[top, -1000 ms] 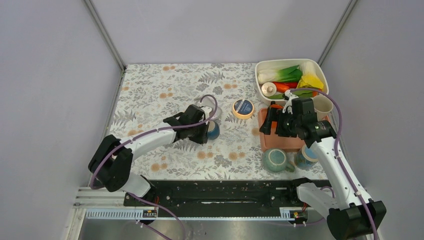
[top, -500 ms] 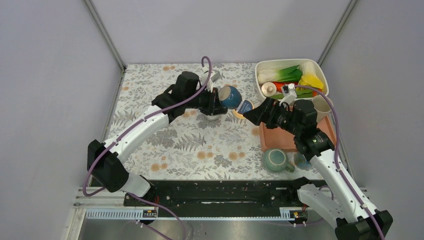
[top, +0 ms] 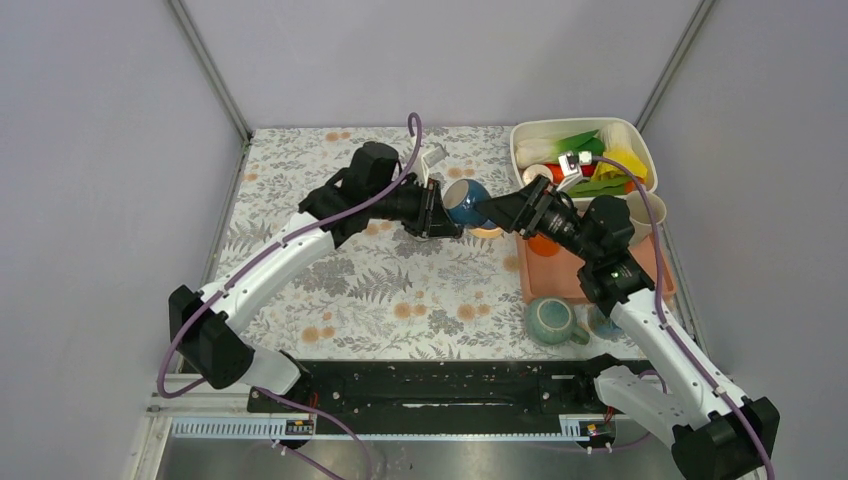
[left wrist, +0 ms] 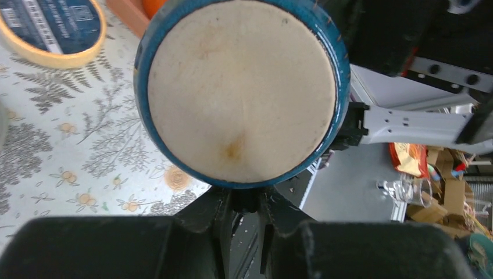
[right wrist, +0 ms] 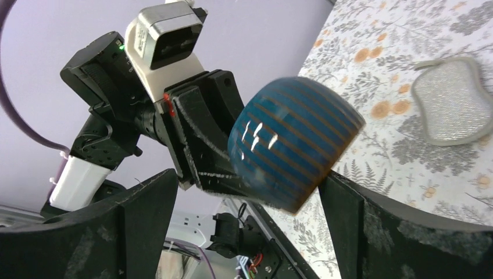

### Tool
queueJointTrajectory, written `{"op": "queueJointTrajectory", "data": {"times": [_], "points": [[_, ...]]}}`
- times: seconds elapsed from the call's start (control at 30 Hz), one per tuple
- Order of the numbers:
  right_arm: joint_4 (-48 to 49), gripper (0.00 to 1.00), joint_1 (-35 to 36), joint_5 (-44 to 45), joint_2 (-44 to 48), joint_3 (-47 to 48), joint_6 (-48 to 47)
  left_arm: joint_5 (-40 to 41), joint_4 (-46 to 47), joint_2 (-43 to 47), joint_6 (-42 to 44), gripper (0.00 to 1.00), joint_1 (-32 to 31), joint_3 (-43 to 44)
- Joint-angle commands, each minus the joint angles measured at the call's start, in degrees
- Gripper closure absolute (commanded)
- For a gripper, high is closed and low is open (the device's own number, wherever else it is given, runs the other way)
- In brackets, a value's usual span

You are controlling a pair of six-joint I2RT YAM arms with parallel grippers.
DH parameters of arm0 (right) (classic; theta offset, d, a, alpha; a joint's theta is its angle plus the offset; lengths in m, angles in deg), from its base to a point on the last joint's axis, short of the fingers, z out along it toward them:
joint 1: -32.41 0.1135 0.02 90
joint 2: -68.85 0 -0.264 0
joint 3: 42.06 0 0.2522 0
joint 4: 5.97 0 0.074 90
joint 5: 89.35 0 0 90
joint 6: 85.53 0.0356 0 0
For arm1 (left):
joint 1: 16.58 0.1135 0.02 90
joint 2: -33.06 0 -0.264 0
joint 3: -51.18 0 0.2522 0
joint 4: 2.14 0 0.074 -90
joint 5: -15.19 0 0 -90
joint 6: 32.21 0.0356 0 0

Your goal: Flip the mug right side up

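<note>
The blue mug with thin orange stripes [top: 466, 202] is in the air above the floral table, tipped on its side. My left gripper [top: 440, 210] is shut on it. The left wrist view shows its round beige base [left wrist: 241, 93] facing the camera, above my closed gripper [left wrist: 247, 200]. My right gripper [top: 502, 210] is open and reaches in from the right. In the right wrist view the mug [right wrist: 290, 151] sits between my spread fingers [right wrist: 142, 226], which do not touch it. The mug's mouth is hidden.
A tape roll [left wrist: 52, 23] and a grey mesh pad [right wrist: 450, 102] lie on the table below the mug. An orange tray [top: 560, 278], a green mug [top: 550, 320] and a white bin of vegetables [top: 640, 150] stand at the right.
My left arm lifted the mug off the table, carried it up and to the right, and tipped it sideways. My right gripper swung left and its open jaws now flank the mug.
</note>
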Motion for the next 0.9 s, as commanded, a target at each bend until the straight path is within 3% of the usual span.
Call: {"op": "queueJointTrajectory", "data": {"times": [0.0,0.13,0.27,0.37,0.5,0.57,0.63,0.7,0.73,0.8,0.83,0.87], "points": [[6.9,0.01,1.7,-2.4,-0.5,1.2,3.6,-6.8,4.1,3.8,-0.2,1.00,-3.0,4.9],[0.7,0.00,1.7,1.3,1.4,1.5,0.8,-5.2,3.2,3.7,1.1,1.00,-2.9,5.7],[11.7,0.06,1.7,-2.6,1.2,-1.4,6.0,-5.4,3.3,2.9,1.1,1.00,-3.1,6.1],[19.2,0.23,2.1,-6.4,-0.5,-0.5,10.0,-6.1,3.8,2.3,1.0,1.00,-4.3,6.0],[22.2,0.49,3.1,-8.1,-1.2,1.4,10.4,-7.5,5.1,1.3,0.4,1.00,-4.9,6.0],[22.7,0.74,3.1,-8.3,-1.1,1.7,10.2,-7.0,5.1,1.1,0.7,1.00,-4.8,5.7],[19.6,0.98,3.1,-7.8,-0.2,2.3,7.5,-6.0,5.1,1.2,1.8,1.00,-4.7,5.1],[8.8,1.00,3.1,-5.5,1.1,4.3,1.2,-4.4,5.0,1.5,2.7,1.00,-4.1,4.1],[2.5,1.00,3.1,-3.5,2.0,6.1,-4.8,-3.1,4.6,1.6,3.5,0.81,-3.7,3.6],[-14.1,1.00,3.0,3.0,2.4,11.5,-16.1,0.0,4.0,2.2,5.8,0.34,-2.4,2.3],[-22.4,1.00,3.0,7.5,2.1,14.6,-21.2,2.0,3.9,2.6,7.1,0.15,-1.8,1.5],[-29.4,1.00,3.0,12.5,1.6,17.5,-26.3,4.1,4.0,3.3,8.6,0.02,-0.8,0.6]]}}
